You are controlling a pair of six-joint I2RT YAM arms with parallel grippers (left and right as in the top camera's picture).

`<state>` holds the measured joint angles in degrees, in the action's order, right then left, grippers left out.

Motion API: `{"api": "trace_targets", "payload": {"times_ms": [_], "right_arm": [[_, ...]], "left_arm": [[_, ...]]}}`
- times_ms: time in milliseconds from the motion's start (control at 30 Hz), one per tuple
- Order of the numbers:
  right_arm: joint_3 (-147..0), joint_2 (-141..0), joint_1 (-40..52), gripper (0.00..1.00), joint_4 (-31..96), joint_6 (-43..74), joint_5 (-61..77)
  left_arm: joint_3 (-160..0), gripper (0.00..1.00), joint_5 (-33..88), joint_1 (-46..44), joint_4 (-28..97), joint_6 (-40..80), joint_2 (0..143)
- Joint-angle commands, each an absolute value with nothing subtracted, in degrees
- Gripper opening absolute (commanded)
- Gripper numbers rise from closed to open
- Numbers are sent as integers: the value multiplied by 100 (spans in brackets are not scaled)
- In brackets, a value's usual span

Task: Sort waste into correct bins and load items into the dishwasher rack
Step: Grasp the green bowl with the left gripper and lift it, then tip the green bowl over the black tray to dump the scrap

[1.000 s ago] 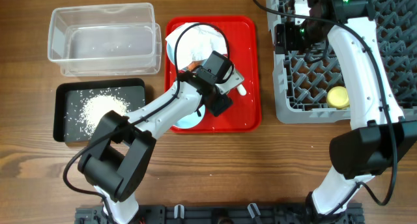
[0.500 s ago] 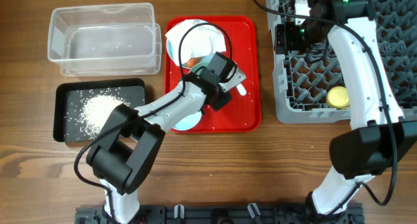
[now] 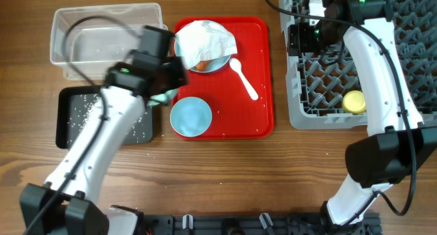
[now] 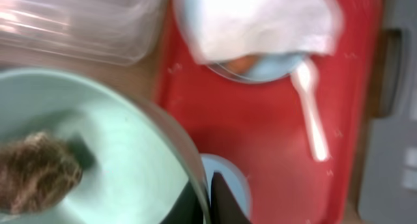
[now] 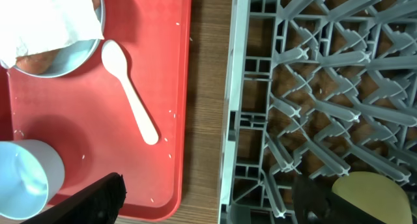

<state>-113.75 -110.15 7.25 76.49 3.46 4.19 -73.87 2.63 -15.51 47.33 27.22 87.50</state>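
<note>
My left gripper (image 3: 166, 88) is shut on the rim of the mint green bowl (image 4: 111, 146), held over the gap between the black tray (image 3: 72, 136) and the red tray (image 3: 256, 115). A brown food scrap (image 4: 36, 173) lies in the bowl. The light blue bowl (image 3: 190, 117) stands on the red tray. Behind it, the crumpled napkin (image 3: 203, 38) covers the blue plate (image 5: 62, 62), with the orange carrot (image 4: 241, 65) showing under it. The white spoon (image 3: 244, 78) lies beside them. My right gripper (image 5: 208, 204) hangs open over the left edge of the dishwasher rack (image 3: 321, 85), which holds the yellow cup (image 3: 354, 102).
The clear tub (image 3: 109, 37) stands at the back left, behind the black tray, which holds scattered rice (image 3: 89, 106). A few rice grains lie on the red tray. Bare wooden table runs along the front edge.
My left gripper closed on the mint bowl's rim and swung it left off the red tray, uncovering the light blue bowl. The right arm has stayed put.
</note>
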Motion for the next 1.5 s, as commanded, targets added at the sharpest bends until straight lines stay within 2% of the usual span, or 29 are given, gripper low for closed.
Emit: {"api": "trace_targets", "payload": {"times_ms": [0, 100, 167, 367, 467, 567, 667, 767, 967, 1167, 1233, 1300, 1467], "right_arm": [[-11360, -10956, 711, 85, 7605, 301, 296], [-11360, -10956, 711, 85, 7612, 301, 296], [-11360, -10956, 711, 85, 7614, 298, 296], [-11360, -10956, 711, 85, 7679, 303, 296], [-11360, -10956, 711, 85, 7653, 305, 296], [-11360, -10956, 711, 85, 7612, 316, 298], [-11360, -10956, 711, 85, 7658, 316, 296], [-11360, -10956, 711, 85, 7679, 314, 296], [-11360, -10956, 711, 86, 7684, 316, 298], [-11360, -10956, 711, 85, 7677, 320, 298], [-11360, -10956, 711, 86, 7675, 322, 298], [-11360, -10956, 711, 86, 7677, 320, 298], [-11360, -10956, 711, 86, 7677, 320, 298]], "left_arm": [[-7393, 4, 1190, -344, 5328, 2749, 8635], [-7387, 4, 2471, 701, 5478, 1120, 8646], [-7382, 4, 3068, 1166, 5561, 602, 8715], [-6836, 4, 5889, 2812, 5594, -611, 9098], [-6396, 4, 6904, 3188, 5367, -1033, 9319], [-5948, 4, 7319, 3212, 4851, -1035, 9592], [-5712, 4, 8628, 3212, 4198, -1031, 9870], [-5710, 4, 9032, 3218, 4202, -1007, 10001], [-5710, 4, 9017, 3330, 4215, -1013, 10001], [-5699, 4, 8294, 3553, 4265, -980, 10018], [-5697, 4, 8130, 3548, 4504, -242, 10031], [-5695, 4, 8138, 3548, 4814, -220, 10031], [-5695, 4, 8630, 3553, 4694, -58, 10031]]}}
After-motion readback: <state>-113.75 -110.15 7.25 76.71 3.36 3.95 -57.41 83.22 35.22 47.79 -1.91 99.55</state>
